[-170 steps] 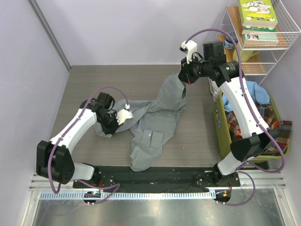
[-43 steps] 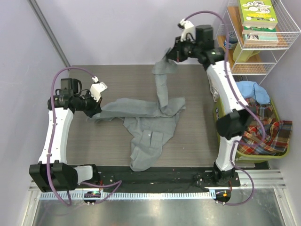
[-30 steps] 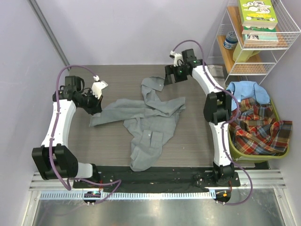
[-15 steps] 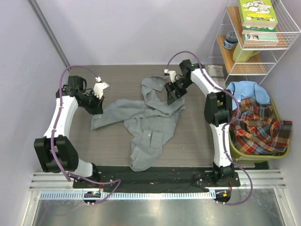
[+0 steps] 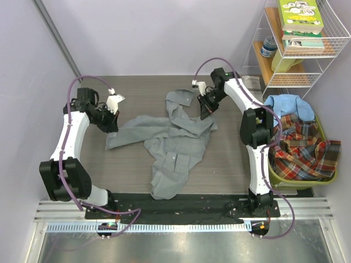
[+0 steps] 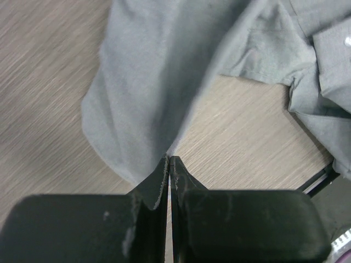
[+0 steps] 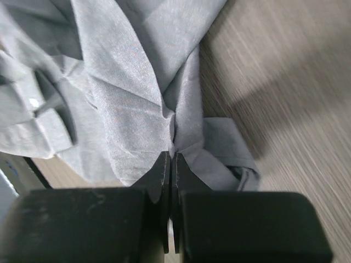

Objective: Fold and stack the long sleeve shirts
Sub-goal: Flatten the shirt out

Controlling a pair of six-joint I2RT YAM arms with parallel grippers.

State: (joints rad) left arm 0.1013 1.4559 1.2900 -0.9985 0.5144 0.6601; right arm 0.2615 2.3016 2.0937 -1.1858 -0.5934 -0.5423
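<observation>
Pale lilac walls enclose a wood-grain tabletop, seen from above. At the left, the left pincer is held low over the surface with its fingers pressed together, and the wrist view shows the edge of a grey fold nipped between the tips. From that grip a broad band of the grey shirt is stretched rightward to the middle of the tabletop, where the garment is spread in a crumpled heap. Its longest run is laid from the far side toward the near edge, slightly on a diagonal, with a narrow lobe pointed at the arm bases; a second strip is turned up toward the far wall.

On the heap's far right edge the right pincer is closed, and a bunched ridge of the grey cloth is pinched between its fingers.

Further right, beside the tabletop, a plaid shirt and a light blue shirt are piled in a green bin. Behind it, books are stacked on a white wire shelf.
</observation>
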